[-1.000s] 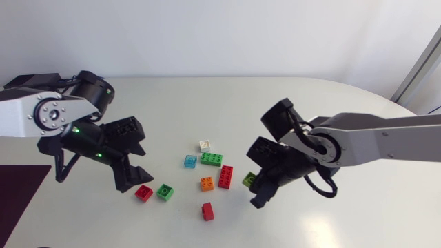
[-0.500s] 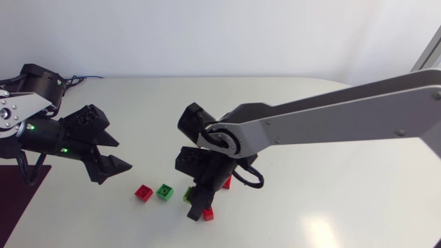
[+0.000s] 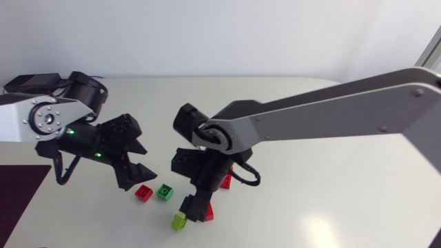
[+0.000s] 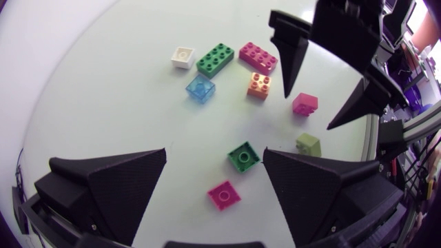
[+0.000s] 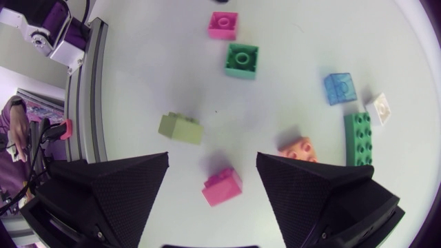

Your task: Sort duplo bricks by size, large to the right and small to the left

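Currently right gripper [image 5: 212,157] hovering with fingers spread wide, holding nothing. Red brick [image 5: 222,186] sitting between its fingers, down on table. Lime brick [image 5: 181,128] lying free just ahead, near one fingertip. Probably going for red brick next: squaring fingers to its flat sides, centring before descending, avoiding nudging lime brick. Left gripper [image 3: 146,161] also spread and empty, hanging near small green brick [image 3: 165,191].

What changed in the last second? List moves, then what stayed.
The right gripper carried the lime brick leftward across the table and released it there. The left gripper pulled back, then returned, open. The red square brick and green square brick near it stayed put.
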